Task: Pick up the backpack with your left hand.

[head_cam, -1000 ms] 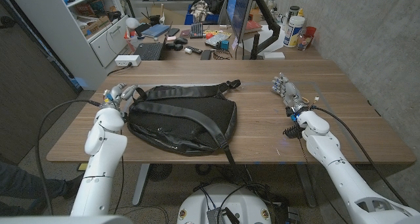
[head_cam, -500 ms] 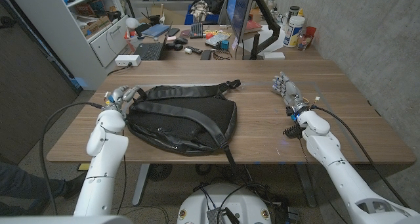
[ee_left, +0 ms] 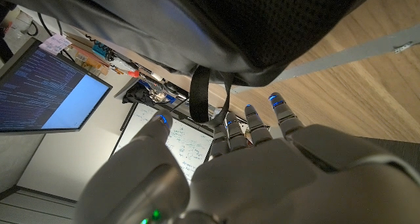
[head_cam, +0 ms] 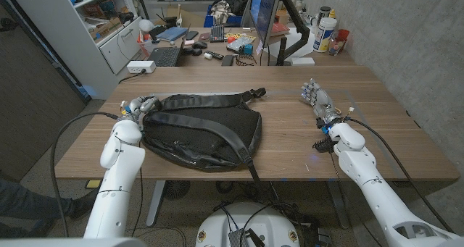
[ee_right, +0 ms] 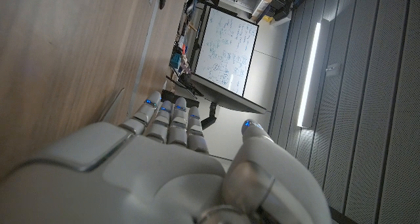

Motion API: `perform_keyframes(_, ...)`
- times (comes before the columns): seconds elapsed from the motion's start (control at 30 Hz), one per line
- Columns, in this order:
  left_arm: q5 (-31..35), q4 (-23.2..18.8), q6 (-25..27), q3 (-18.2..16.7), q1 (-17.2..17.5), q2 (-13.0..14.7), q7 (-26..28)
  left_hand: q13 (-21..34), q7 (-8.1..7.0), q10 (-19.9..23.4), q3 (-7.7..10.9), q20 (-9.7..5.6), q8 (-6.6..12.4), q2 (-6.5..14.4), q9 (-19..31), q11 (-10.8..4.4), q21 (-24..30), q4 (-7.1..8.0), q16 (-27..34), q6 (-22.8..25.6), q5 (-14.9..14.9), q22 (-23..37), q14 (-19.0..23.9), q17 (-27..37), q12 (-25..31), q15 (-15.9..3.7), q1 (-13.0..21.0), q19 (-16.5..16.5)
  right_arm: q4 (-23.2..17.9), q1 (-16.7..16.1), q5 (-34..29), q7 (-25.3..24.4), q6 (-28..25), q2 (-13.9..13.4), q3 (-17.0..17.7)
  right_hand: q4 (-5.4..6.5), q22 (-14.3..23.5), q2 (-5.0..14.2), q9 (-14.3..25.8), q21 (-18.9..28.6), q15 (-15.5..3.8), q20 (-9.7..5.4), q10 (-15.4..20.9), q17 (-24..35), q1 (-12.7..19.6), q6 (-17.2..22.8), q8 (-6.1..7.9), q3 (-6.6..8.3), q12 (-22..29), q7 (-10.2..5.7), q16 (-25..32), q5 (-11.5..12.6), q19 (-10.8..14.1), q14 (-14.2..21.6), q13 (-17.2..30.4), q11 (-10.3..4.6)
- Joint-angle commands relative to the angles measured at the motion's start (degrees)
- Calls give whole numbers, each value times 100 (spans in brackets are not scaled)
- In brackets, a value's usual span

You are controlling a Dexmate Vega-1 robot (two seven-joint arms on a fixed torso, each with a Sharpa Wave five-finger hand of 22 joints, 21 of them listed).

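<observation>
A black backpack (head_cam: 203,135) lies flat on the wooden table (head_cam: 362,84), left of centre, with its straps on top. My left hand (head_cam: 139,106) is at the bag's left end, right against it, fingers apart and holding nothing. In the left wrist view the left hand (ee_left: 243,152) reaches toward the backpack (ee_left: 262,27), fingertips close to its black carry loop (ee_left: 197,96). My right hand (head_cam: 317,98) hovers above the table's right side, well away from the bag, empty. In the right wrist view the right hand (ee_right: 177,158) has its fingers straight and its thumb apart.
One strap end (head_cam: 254,171) hangs over the table's front edge. A laptop (head_cam: 165,56), a monitor (head_cam: 264,15) and small clutter line the far edge, with bottles (head_cam: 328,35) at the back right. A white shelf unit (head_cam: 80,30) stands to the left.
My left hand has slid a little to the right, closing in on the backpack's left end. The backpack and the right hand have stayed put.
</observation>
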Motion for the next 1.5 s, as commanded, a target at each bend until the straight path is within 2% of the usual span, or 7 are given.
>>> perform_keyframes(0.03, 56, 204, 177, 178, -178, 108, -159, 12, -27, 72, -12, 16, 20, -68, 10, -3, 16, -13, 35, 42, 11, 11, 84, 12, 11, 4, 12, 59, 39, -43, 63, 37, 72, 38, 23, -47, 15, 41, 8, -12, -1, -38, 42, 8, -23, 60, 14, 15, 36, 7, -25, 12, 41, 53, 14, 3)
perform_keyframes(0.6, 219, 477, 459, 557, -478, 409, -453, 15, -45, 70, -31, 22, 2, -106, 12, 40, 12, -35, 40, 14, 10, 13, 139, 12, 6, 38, 23, 132, 224, 95, 98, 148, 235, 85, 16, -57, 17, 38, 8, -60, -3, -23, 53, 8, -30, 77, 14, 6, 31, -29, -26, 11, 59, 80, 14, -5)
perform_keyframes(0.77, 524, 581, 770, 925, -665, 612, -569, 15, -52, 66, -35, 23, -3, -117, 12, 51, 11, -43, 42, 5, 10, 13, 155, 11, 3, 50, 30, 150, 341, 184, 106, 191, 273, 112, -3, -62, 17, 36, 8, -78, 6, -10, 69, 8, -31, 84, 15, 3, 34, -35, -29, 11, 59, 83, 14, -4)
perform_keyframes(1.03, 733, 570, 959, 1239, -722, 780, -480, 20, -56, 192, -39, 22, 33, -175, 14, 86, 36, -130, 57, 104, 7, 19, 269, -2, 46, 89, 125, 317, 496, 294, 128, 265, 327, 163, -37, -67, 18, 35, 8, -105, 6, -4, 77, 7, -33, 81, 11, -1, 32, -51, -27, 11, 62, 102, 14, -10)
perform_keyframes(1.17, 714, 549, 1028, 1282, -730, 840, -533, 24, -64, 171, -32, 26, 32, -191, 16, 176, 50, -178, 48, 108, 8, 22, 280, -7, 35, 88, 187, 402, 546, 328, 135, 294, 349, 181, -52, -69, 19, 33, 8, -116, 4, 9, 79, 7, -35, 83, 10, -3, 31, -57, -26, 12, 62, 110, 14, -12)
perform_keyframes(1.5, 722, 581, 1269, 1401, -755, 908, -659, 30, -94, 88, -50, 35, 13, -262, 18, 261, 71, -248, 36, 71, 17, 25, 299, -11, 1, 155, 254, 543, 585, 346, 147, 306, 366, 206, -61, -72, 19, 36, 8, -140, 0, 46, 84, 8, -38, 83, 8, -5, 29, -66, -28, 12, 63, 120, 15, -13)
